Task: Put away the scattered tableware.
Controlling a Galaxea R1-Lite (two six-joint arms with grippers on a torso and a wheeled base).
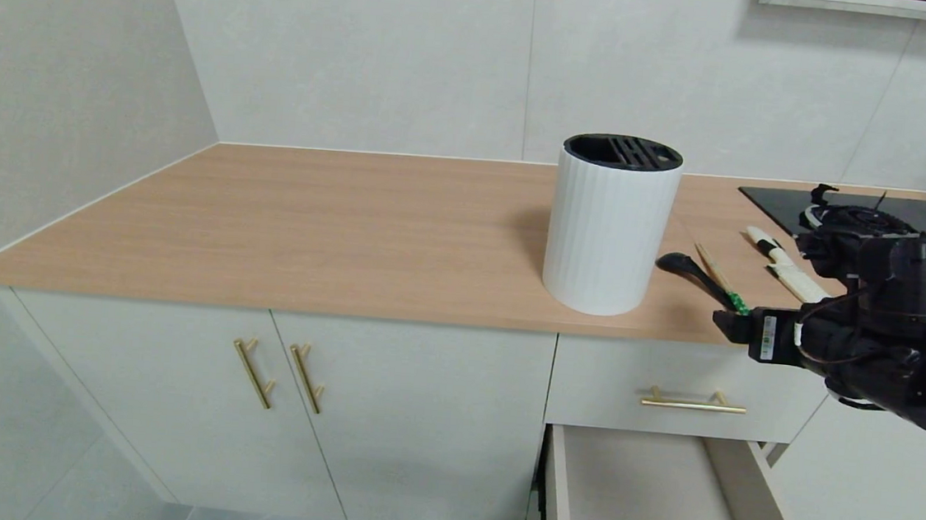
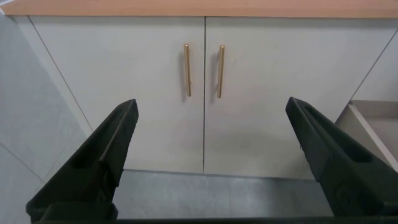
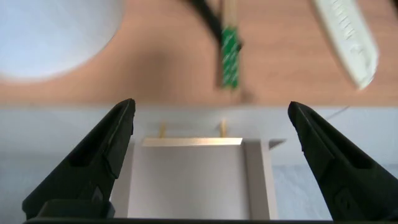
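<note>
Under the counter (image 1: 268,220), on the left, two cabinet doors (image 1: 384,419) carry gold bar handles. The left wrist view looks straight at those handles, and the left hand (image 2: 211,106) hangs low in front of the doors with its fingers spread wide and nothing between them.

Right of the counter's middle stands a white ribbed holder (image 1: 610,222) with a black slotted top. Just beside its right flank lies a black spoon (image 1: 681,266), bowl toward the holder, its handle running to the green end of a pair of chopsticks (image 1: 717,280). Farther right lies a white utensil (image 1: 785,265), and behind it a black hob (image 1: 847,209).

The right hand (image 1: 729,324) sits at the counter's near edge, just short of the chopsticks' green end. From the head view its side hides the fingers' spacing — the right wrist view shows them wide apart and empty, with an open drawer (image 3: 193,180) below and the chopsticks (image 3: 230,59) just beyond.
</note>
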